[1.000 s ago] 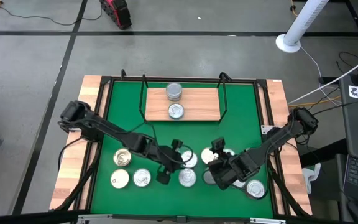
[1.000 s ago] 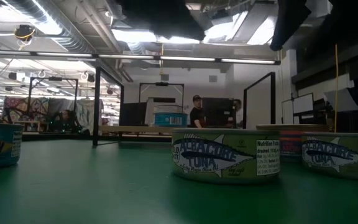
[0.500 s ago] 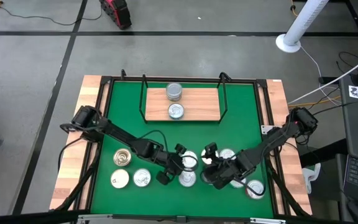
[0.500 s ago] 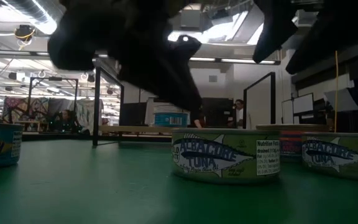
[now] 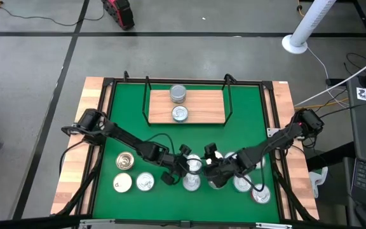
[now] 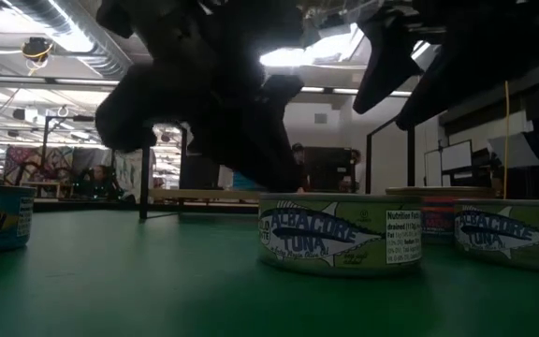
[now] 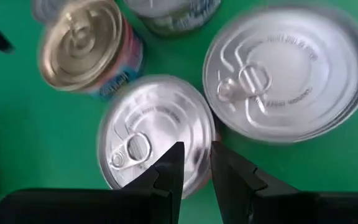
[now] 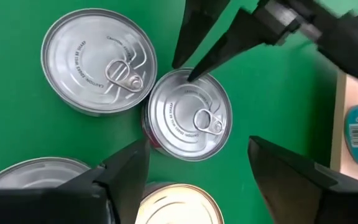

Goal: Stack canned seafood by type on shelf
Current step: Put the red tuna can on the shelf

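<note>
Several round tins stand on the green mat (image 5: 246, 127). My left gripper (image 5: 182, 166) hangs low over a small silver-lidded tin (image 7: 157, 134), fingers a narrow gap apart at its rim. My right gripper (image 8: 199, 146) hovers open with the same tin (image 8: 188, 115) ahead of its fingers. Beside it stand a wider silver-lidded tin (image 7: 288, 71) and a gold-lidded tin (image 7: 86, 46). The shelf (image 5: 202, 105) at the far middle bears two tins (image 5: 178, 93) (image 5: 180, 114). In the low view both arms hang dark above a green tuna tin (image 6: 340, 232). My left gripper's fingertips (image 7: 173, 168) come slanting down at the rim of the small silver-lidded tin (image 7: 191, 143). Whether they touch it I cannot tell. The tin stands upright on the mat.
More tins stand near the front edge at the left (image 5: 124, 161) (image 5: 122, 183) (image 5: 146, 182) and right (image 5: 261, 194). Black wire uprights (image 5: 147, 95) frame the shelf. Free mat lies between the shelf and the tins.
Both grippers have come down toward the tins in the middle of the mat. My left gripper has sunk and rolled about its own line. My right gripper has moved toward the table's left, toward the small silver-lidded tin. No tin has moved.
</note>
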Motion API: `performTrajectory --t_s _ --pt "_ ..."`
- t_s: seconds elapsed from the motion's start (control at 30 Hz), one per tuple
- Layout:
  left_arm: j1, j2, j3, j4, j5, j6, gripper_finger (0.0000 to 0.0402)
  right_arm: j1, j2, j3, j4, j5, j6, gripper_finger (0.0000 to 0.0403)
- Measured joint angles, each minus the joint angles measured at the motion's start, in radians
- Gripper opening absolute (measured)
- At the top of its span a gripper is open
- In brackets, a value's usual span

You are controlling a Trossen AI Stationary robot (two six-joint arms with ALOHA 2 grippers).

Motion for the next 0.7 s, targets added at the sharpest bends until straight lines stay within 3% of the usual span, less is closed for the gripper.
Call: performTrajectory --t_s 0.37,0.6,0.7 --pt "0.001 0.043 0.004 0.000 -0.010 0.055 0.0073 0.002 0.001 -0.001 0.020 0.000 -0.023 0.0271" --pt "0.005 0.043 0.003 -0.003 -0.072 0.061 0.0012 0.002 0.001 -0.001 0.035 0.000 -0.023 0.0271" --pt "0.011 0.043 0.003 -0.003 -0.073 0.032 0.0008 0.002 0.001 -0.001 0.035 0.000 -0.023 0.0271"
